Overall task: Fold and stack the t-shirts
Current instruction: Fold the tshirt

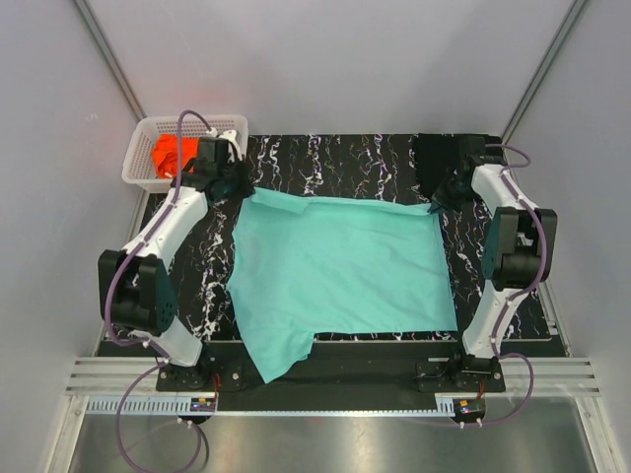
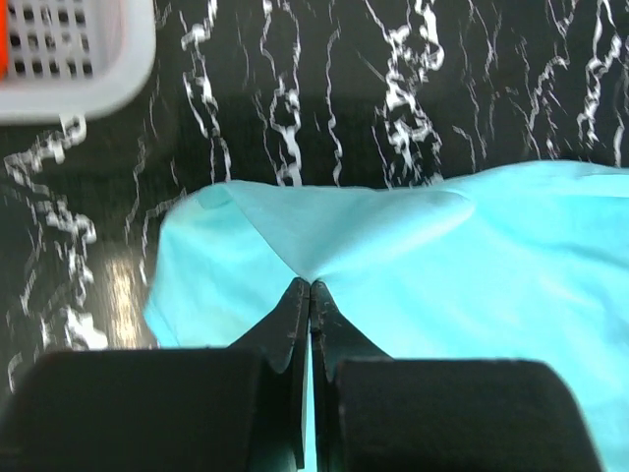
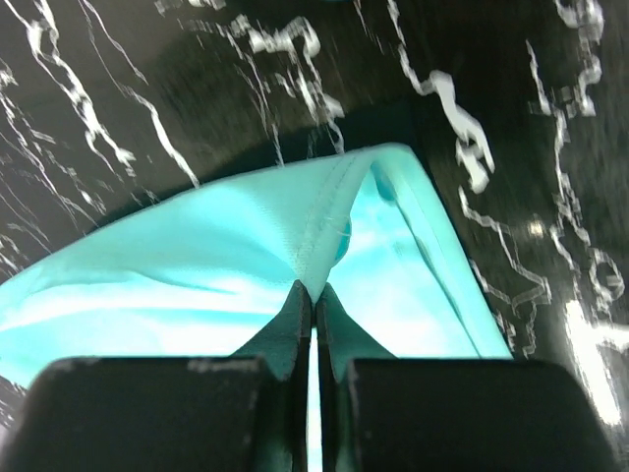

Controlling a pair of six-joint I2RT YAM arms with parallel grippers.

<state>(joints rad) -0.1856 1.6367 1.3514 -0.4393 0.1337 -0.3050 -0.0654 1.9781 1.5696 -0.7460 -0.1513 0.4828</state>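
Left gripper (image 2: 310, 287), right gripper (image 3: 314, 291) on t-shirt (image 1: 340, 261)

Plain grey walls (image 1: 345, 59) enclose a black white-veined tabletop (image 1: 335, 163) fronted by aluminium rails (image 1: 108, 376).

The white arms (image 1: 168, 227) have black joints and purple cables (image 1: 120, 431).

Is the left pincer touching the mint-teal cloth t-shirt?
Touching. The left wrist view shows the left pincer shut on a pinched ridge of the mint-teal cloth t-shirt.
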